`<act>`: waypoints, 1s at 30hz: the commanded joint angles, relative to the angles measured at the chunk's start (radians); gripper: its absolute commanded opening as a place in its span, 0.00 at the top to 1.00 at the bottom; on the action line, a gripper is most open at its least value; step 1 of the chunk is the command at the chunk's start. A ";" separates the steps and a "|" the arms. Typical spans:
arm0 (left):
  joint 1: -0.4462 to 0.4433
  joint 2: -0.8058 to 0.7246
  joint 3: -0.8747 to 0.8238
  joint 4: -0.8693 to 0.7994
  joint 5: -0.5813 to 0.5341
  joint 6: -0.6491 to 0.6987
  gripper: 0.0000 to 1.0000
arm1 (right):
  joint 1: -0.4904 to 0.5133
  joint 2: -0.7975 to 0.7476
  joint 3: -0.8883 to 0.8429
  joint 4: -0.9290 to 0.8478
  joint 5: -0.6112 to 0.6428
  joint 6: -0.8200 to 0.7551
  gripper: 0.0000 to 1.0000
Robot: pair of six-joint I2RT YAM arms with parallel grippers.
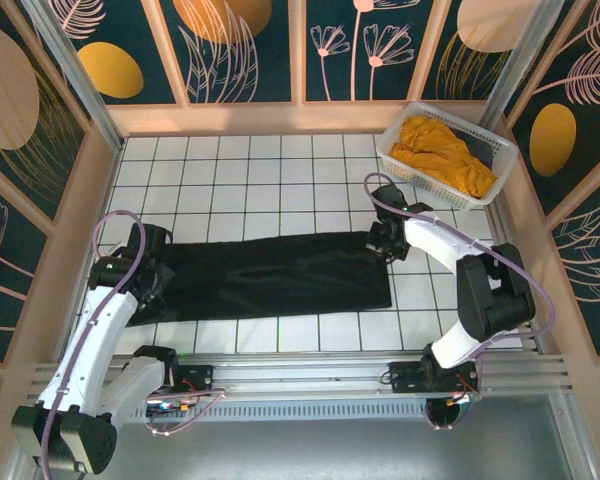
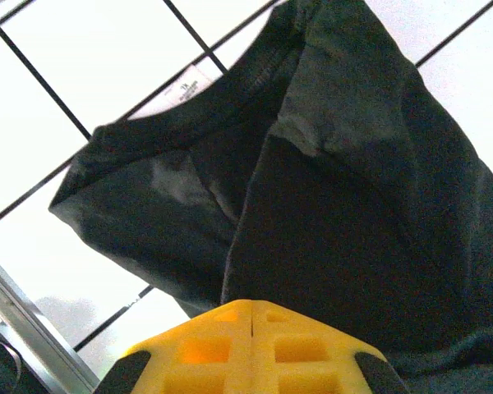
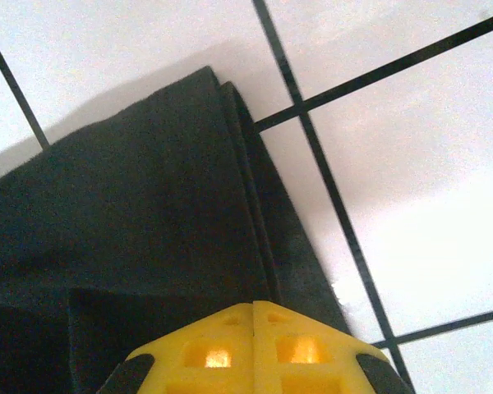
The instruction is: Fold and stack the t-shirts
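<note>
Left claw (image 2: 253,316) and right claw (image 3: 255,312) are both pressed together, one at each end of the black t-shirt (image 1: 270,275), strip-folded on the tabletop (image 1: 280,180). Mid-fold, I reckon; next I need hem carried to collar. Mustard t-shirt (image 1: 445,155) sits in the basket (image 1: 388,152).

You are working in a robot test cell, not a home. The left arm (image 1: 95,340) and the right arm (image 1: 480,290) are bolted to an aluminium rail (image 1: 310,375) at the near edge of a white tiled tabletop (image 1: 280,165). Wooden framing (image 1: 260,118) and metal posts (image 1: 73,70) box the space in. The wall panels (image 1: 250,50) carry printed leaves and flowers, like a stage backdrop. Purple cables (image 1: 120,214) loop off the arms. The laundry reads as props: a black t-shirt (image 1: 280,275) on the tiles and a mustard t-shirt (image 1: 440,155) in a white lattice basket (image 1: 430,180).
</note>
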 commanded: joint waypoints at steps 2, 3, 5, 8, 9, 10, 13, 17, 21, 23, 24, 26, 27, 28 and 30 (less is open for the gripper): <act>-0.001 -0.013 0.016 -0.048 -0.108 -0.007 1.00 | -0.005 -0.057 -0.012 -0.056 0.069 0.014 1.00; -0.002 -0.013 0.020 -0.051 -0.119 -0.009 1.00 | -0.007 -0.062 -0.015 -0.057 0.072 0.014 1.00; -0.002 -0.009 0.023 -0.057 -0.137 -0.012 1.00 | -0.014 -0.066 -0.016 -0.054 0.073 0.010 1.00; -0.002 -0.008 0.018 -0.057 -0.148 -0.015 1.00 | -0.015 -0.069 -0.014 -0.055 0.068 0.010 1.00; -0.002 -0.007 0.015 -0.059 -0.152 -0.019 1.00 | -0.013 -0.068 -0.017 -0.054 0.066 0.009 1.00; -0.002 -0.008 0.013 -0.060 -0.156 -0.021 1.00 | -0.013 -0.072 -0.021 -0.054 0.066 0.009 1.00; -0.002 -0.014 -0.007 -0.055 -0.149 -0.021 1.00 | -0.013 -0.081 -0.043 -0.051 0.059 0.005 1.00; -0.001 -0.011 -0.059 -0.021 -0.090 -0.022 1.00 | -0.015 -0.059 -0.078 -0.023 -0.011 -0.015 1.00; -0.002 0.002 -0.065 0.006 -0.040 -0.038 0.64 | -0.015 -0.065 -0.089 -0.031 -0.009 0.001 0.78; -0.002 0.017 -0.033 0.023 -0.035 -0.039 0.56 | -0.015 -0.101 -0.074 -0.028 0.017 0.002 0.63; -0.002 0.032 -0.012 0.033 -0.034 -0.036 0.55 | -0.014 -0.117 -0.061 -0.023 0.022 0.000 0.60; -0.002 0.072 0.022 0.066 -0.028 -0.024 0.56 | -0.004 -0.125 -0.031 -0.010 0.022 -0.014 0.60; -0.002 0.094 0.030 0.097 -0.019 -0.016 0.56 | 0.003 -0.117 -0.015 -0.003 0.017 -0.022 0.62; 0.000 0.121 0.034 0.129 -0.008 -0.009 0.57 | 0.013 -0.105 -0.004 0.004 0.010 -0.027 0.64; 0.008 0.190 0.039 0.222 0.048 0.004 0.58 | 0.031 -0.066 0.006 0.043 -0.037 -0.038 0.69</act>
